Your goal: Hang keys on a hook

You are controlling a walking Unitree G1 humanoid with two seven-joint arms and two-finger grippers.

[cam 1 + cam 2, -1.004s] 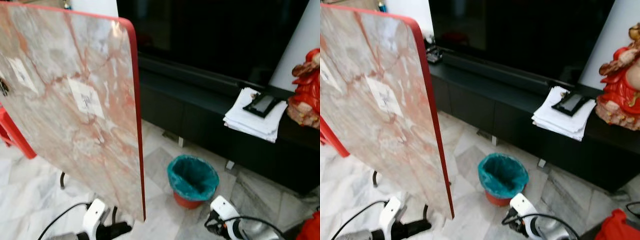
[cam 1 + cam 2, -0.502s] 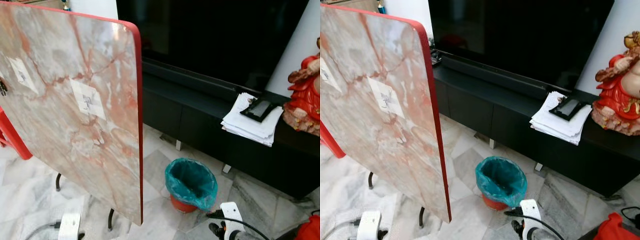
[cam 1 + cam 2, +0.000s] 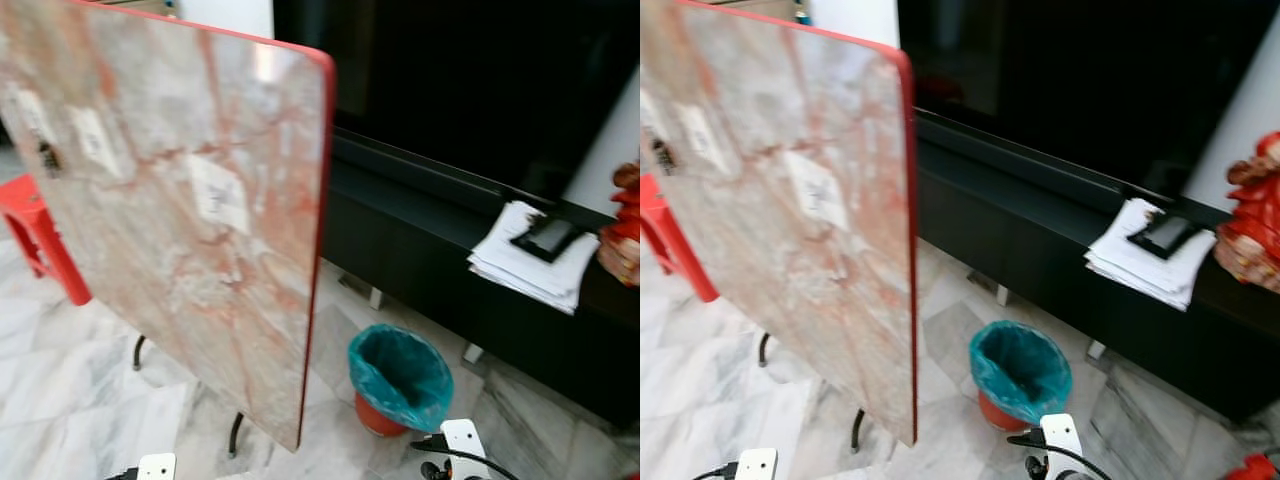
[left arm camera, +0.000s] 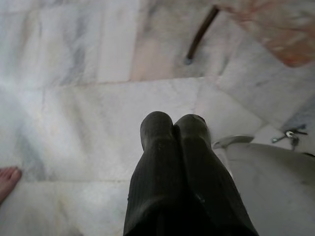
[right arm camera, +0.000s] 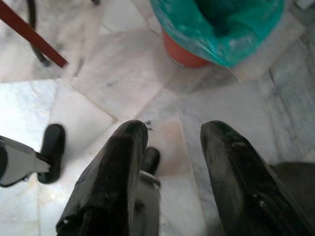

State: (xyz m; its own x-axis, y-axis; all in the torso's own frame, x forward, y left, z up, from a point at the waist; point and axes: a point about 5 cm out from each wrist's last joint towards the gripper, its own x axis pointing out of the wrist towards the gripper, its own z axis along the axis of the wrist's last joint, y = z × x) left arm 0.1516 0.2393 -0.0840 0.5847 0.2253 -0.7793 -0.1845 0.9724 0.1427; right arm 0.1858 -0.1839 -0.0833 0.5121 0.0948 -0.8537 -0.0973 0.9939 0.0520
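Head views, blurred: tilted tabletop [image 3: 190,200] filled left half, bin [image 3: 400,378] at lower centre, papers [image 3: 1145,262] on black cabinet [image 3: 440,250] at right, red stool [image 3: 40,235] at far left. Left wrist view alone caught keys [image 4: 291,135] at right edge on floor [image 4: 98,123], bare toes [image 4: 7,179] at lower left. Left gripper [image 4: 173,129] pointed down, fingers pressed together, empty. Right gripper [image 5: 172,135] low over floor before bin, fingers spread, empty
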